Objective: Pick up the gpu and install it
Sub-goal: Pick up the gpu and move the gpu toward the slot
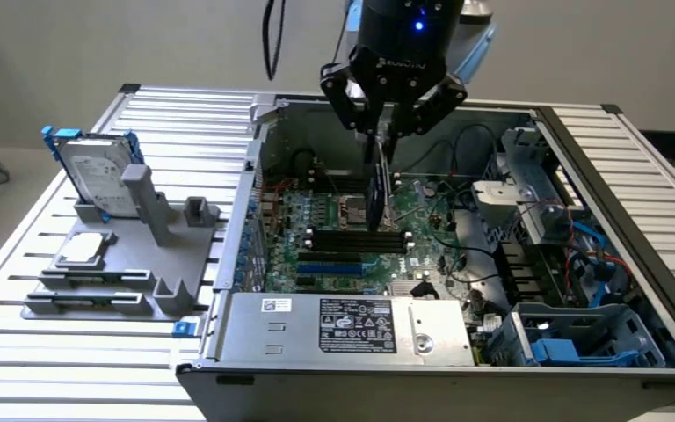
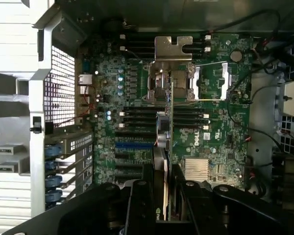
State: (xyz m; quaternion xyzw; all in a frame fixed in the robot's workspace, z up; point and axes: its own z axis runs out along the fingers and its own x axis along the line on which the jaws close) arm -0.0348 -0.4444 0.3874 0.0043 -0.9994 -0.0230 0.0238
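Your gpu hangs on edge inside the open computer case. Its thin board stands upright over the green motherboard, and the hand is clenched on the card's upper edge. In the exterior view the card's lower edge comes down close to the row of black slots in the middle of the board; you cannot tell from here whether it touches them.

In the wrist view the gpu shows as a narrow strip running away from the hand, with a dark finger pressed in on either side. Its silver end bracket shows over the frame of the processor socket. A blue slot lies among the black ones just to one side of the card, and a finned heat sink sits on the motherboard to the other side.

Along the case's near wall in the exterior view lies a grey power supply with a white label. A blue plastic drive bay and loose cables fill the exterior view's right end of the case.

Outside the case, on the exterior view's left, a grey fixture stands on the slatted metal tabletop. It holds a silver hard drive upright in a blue frame, and a small square processor chip lies flat just below it.
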